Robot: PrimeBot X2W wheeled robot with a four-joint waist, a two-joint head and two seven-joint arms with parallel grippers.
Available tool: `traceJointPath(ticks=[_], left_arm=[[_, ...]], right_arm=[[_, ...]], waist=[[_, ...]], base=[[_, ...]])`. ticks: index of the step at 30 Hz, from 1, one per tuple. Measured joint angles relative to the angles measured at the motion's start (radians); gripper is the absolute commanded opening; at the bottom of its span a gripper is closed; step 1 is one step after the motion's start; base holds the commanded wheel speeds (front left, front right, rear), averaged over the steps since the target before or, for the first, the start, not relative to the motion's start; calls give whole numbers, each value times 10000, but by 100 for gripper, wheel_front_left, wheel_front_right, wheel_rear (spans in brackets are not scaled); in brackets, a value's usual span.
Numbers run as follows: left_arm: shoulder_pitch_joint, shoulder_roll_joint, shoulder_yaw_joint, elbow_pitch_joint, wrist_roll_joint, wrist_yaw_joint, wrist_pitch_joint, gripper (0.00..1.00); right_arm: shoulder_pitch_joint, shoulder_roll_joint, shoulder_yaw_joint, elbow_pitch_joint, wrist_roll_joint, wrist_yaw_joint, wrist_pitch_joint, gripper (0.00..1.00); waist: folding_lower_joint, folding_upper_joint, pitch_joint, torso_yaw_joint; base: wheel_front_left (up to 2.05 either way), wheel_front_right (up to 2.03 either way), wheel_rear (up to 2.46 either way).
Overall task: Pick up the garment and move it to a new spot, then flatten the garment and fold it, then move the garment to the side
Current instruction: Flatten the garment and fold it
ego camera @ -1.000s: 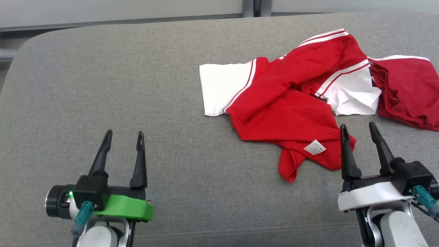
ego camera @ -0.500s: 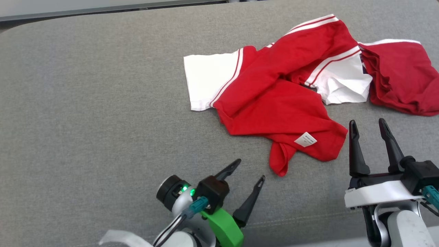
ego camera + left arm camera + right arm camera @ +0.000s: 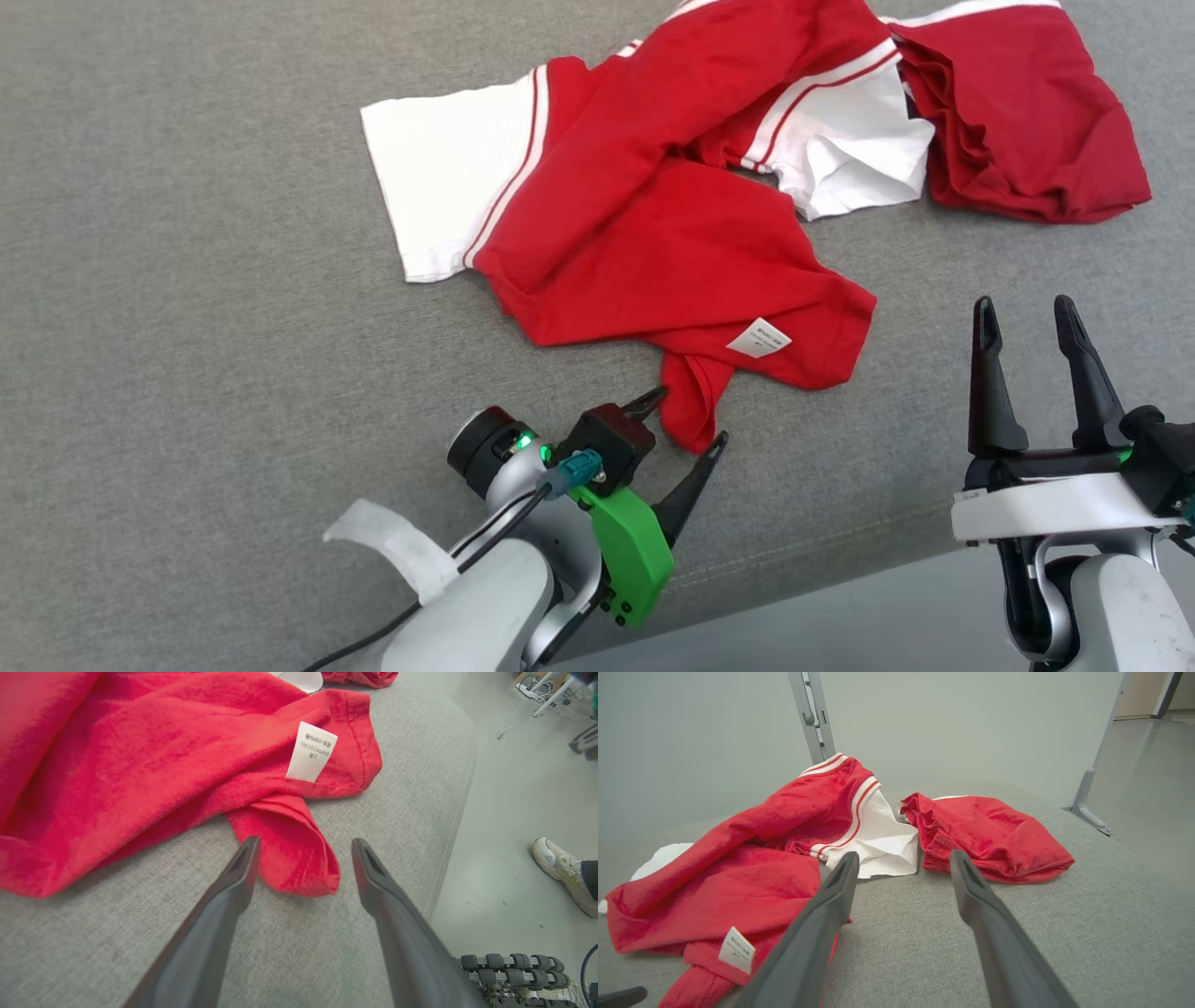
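A crumpled red garment with white sleeves and striped trim (image 3: pixel 653 233) lies on the grey cushion (image 3: pixel 187 280). A white label (image 3: pixel 758 338) shows near its front hem. My left gripper (image 3: pixel 689 418) is open at the garment's nearest corner. In the left wrist view that folded red corner (image 3: pixel 294 858) sits between the two open fingers of the left gripper (image 3: pixel 304 844), low over the cushion. My right gripper (image 3: pixel 1023 308) stands open to the right of the hem, holding nothing. In the right wrist view the garment (image 3: pixel 738 858) lies ahead and left of the right gripper (image 3: pixel 903 855).
A second, darker red garment (image 3: pixel 1018 121) lies bunched at the back right, touching the first one's white sleeve. The cushion's front edge (image 3: pixel 840 560) runs just behind my grippers, with floor beyond. A person's shoe (image 3: pixel 560 868) rests on the floor. A metal post (image 3: pixel 810 714) stands behind the cushion.
The head camera has tilted down and shifted. My left arm swung from the far left to the garment's near corner, its fingers now straddling it. The right gripper has moved a little to the right, away from the garment.
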Motion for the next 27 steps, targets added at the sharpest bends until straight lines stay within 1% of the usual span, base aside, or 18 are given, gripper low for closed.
traceJointPath(ticks=[4, 7, 8, 9, 10, 11, 16, 20, 23, 27], left_arm=[[-237, -96, 13, 477, -121, 46, -198, 100], [-469, -211, 27, 1060, -320, 251, -462, 100], [-521, -242, 13, 1193, -360, 297, -525, 79], [-582, -257, 23, 1298, -407, 405, -625, 42], [-650, -265, 38, 1377, -422, 508, -761, 18], [-717, -270, 40, 1492, -476, 579, -840, 0], [-868, -303, 52, 1870, -637, 869, -1175, 0], [-910, -268, 449, 1883, -892, 1218, -1540, 0], [-894, 115, 953, 1751, -1124, 1496, -1724, 0], [-652, 780, 1674, 1429, -1480, 1873, -1820, 0]], right_arm=[[-35, 0, -38, -2, 71, 0, 2, 100], [-61, 2, -84, -10, 102, 0, 0, 100], [-78, 2, -115, -10, 115, 0, 0, 100], [-92, 0, -134, -12, 115, 0, 2, 100], [-116, 0, -142, -12, 115, 0, 0, 100], [-150, 2, -146, -12, 113, 0, 2, 100], [-193, 2, -174, -15, 109, 0, 0, 100], [-194, 2, -178, 6, 109, 0, 2, 100], [-195, 2, -138, 29, 71, 0, 0, 100], [-219, 2, -119, 58, 40, 0, 0, 100]], waist=[[0, 0, 229, -223], [0, 0, 463, -416], [0, 0, 508, -440], [0, 0, 545, -450], [0, 0, 572, -450], [0, 0, 582, -435], [0, 0, 544, -271], [0, 0, 465, -119], [0, 0, 402, 26], [0, 0, 343, 274]], base=[[0, 0, 0], [0, 0, 0], [0, 0, 0], [0, 0, 0], [0, 0, 0], [0, 0, 0], [0, 0, 0], [0, 0, 0], [0, 0, 0], [0, 0, 0]])
